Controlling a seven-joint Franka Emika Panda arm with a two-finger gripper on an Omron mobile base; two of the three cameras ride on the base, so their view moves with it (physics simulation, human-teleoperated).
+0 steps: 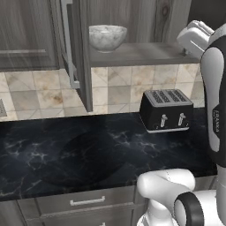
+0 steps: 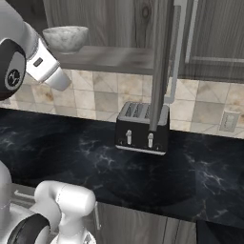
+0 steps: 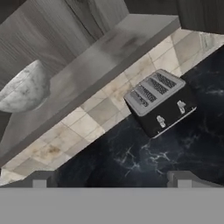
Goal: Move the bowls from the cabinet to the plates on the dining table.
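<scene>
Left base view: marbled whitish-grey round bowl (image 1: pixel 107 37) sits on the bottom shelf of the open dark wood-grain wall cabinet (image 1: pixel 141 54), above a black four-slot toaster (image 1: pixel 166 110) on the black marble counter (image 1: pixel 79 154). Gripper (image 3: pixel 112 180) hangs apart from the bowl, fingers spread wide, grasping nothing.

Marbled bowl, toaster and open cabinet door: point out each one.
marbled bowl (image 1: pixel 107 37), left base view, on its outer wall.
toaster (image 1: pixel 166 111), left base view, on its black front face above the levers.
open cabinet door (image 1: pixel 82 53), left base view, on its edge facing the camera.
</scene>
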